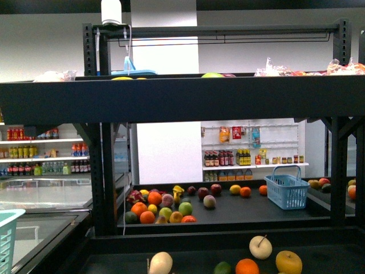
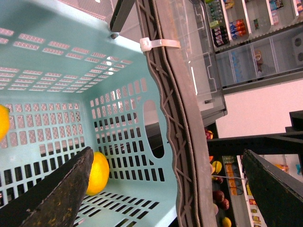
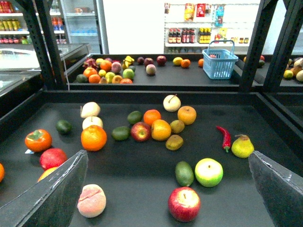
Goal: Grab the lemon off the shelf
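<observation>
The black shelf (image 1: 182, 98) fills the front view, with fruit on its decks. On the farther deck a small yellow oval fruit (image 1: 235, 189) lies beside an orange; it looks like the lemon (image 3: 177, 61), though it is too small to be sure. My right gripper (image 3: 165, 189) hangs open low over the near deck (image 3: 142, 170), well short of that fruit, with nothing between its fingers. My left gripper (image 2: 165, 189) is open and straddles the rim of a teal basket (image 2: 71, 94). Neither gripper shows in the front view.
Two yellow-orange fruits (image 2: 97, 172) lie inside the teal basket. The near deck carries oranges (image 3: 93, 137), apples, avocados, a peach (image 3: 91, 200), a pear (image 3: 242, 146) and a red chili (image 3: 225, 137). A blue basket (image 3: 219, 62) stands on the farther deck. Black uprights (image 3: 258, 45) flank it.
</observation>
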Tool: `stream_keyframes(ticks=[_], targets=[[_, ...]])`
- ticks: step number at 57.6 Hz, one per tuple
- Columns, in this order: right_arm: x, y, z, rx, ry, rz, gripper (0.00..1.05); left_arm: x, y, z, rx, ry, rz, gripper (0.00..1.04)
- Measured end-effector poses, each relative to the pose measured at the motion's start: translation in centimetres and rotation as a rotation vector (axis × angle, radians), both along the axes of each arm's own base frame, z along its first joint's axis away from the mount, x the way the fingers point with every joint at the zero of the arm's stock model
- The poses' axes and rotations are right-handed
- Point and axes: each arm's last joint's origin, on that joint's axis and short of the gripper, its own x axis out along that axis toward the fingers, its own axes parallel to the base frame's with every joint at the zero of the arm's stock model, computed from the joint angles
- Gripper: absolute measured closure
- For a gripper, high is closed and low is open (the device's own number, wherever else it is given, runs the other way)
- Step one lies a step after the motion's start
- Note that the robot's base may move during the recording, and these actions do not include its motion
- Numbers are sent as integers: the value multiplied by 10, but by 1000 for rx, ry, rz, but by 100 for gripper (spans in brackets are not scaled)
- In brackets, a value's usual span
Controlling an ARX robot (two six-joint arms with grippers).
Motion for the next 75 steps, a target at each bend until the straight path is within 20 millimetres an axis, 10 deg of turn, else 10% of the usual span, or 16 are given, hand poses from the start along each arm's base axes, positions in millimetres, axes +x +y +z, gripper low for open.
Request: stream_keyframes(ticks=[7, 27, 36, 53, 75], targets=[[0, 0, 0, 0, 0, 0, 2, -25, -13, 20, 120, 49, 4, 8], [0, 0, 0, 0, 0, 0, 2, -137, -130, 55, 827, 21, -349, 17], [0, 0, 0, 0, 0, 0, 2, -193, -175, 2, 1071, -29, -650, 47], [0, 0, 0, 0, 0, 0, 2, -230, -177, -67, 1123, -11, -645, 101], [0, 0, 0, 0, 0, 0, 2, -237, -177, -101, 1129, -8, -647, 102]])
